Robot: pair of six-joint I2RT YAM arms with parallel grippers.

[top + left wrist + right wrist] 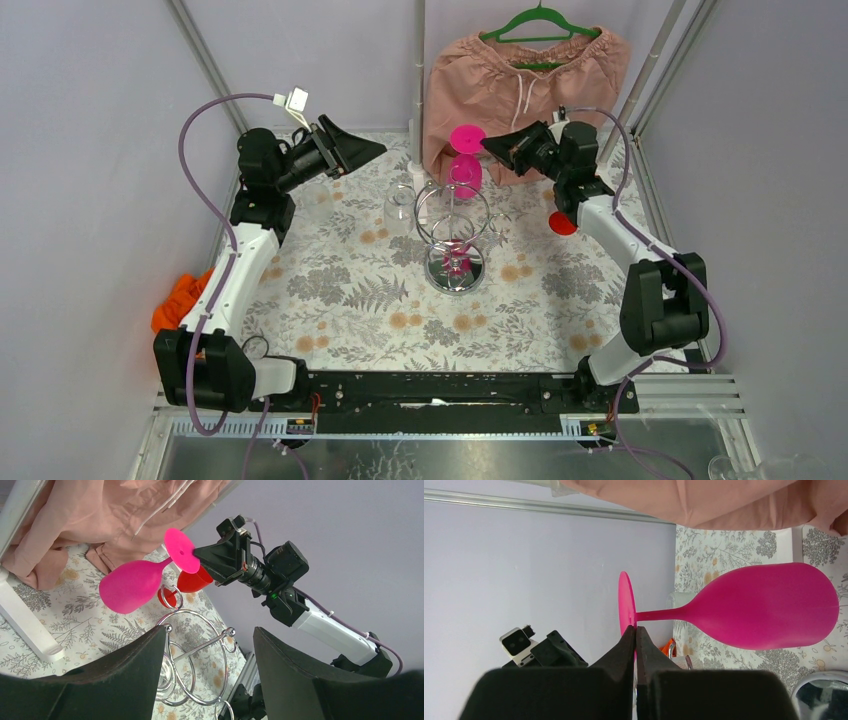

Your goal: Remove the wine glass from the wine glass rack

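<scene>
**Pink glass up in the air, held by R gripper**

The R gripper (634, 632) is closed tight on the thin round foot of the pink wine glass (769, 607). Its two black fingers (621, 652) pinch the edge of the foot w/ no gap between them. The glass hangs upside down in the air: foot by the gripper, stem down, big bowl at the low end. Nothing else holds it.

From the top cam, the glass hangs over the back side of the wine glass rack (455, 232), toward the far end of the table (340, 300). In the L wrist cam the bowl is up beside a wire loop of the rack, but it looks apart from the wire.

The rack stands upright near the middle of the flower-print table, w/ its shiny round base down and its ring of loops on top. A bit of pink shows in the mirror base.

The L gripper (210, 630) is wide open & holds nothing. It is up in the air on the L side of the rack, pointing toward the glass, well apart from it.

Other stuff:
- A clear glass (398, 215) is just L of the rack; can't tell if it hangs on it.
- A red glass (192, 582) is on the R side, near the R arm.
- A peach-pink cloth (525, 75) hangs on a green hanger (540, 20) at the back.
- An orange cloth (180, 300) lies at the L edge of the table.
</scene>
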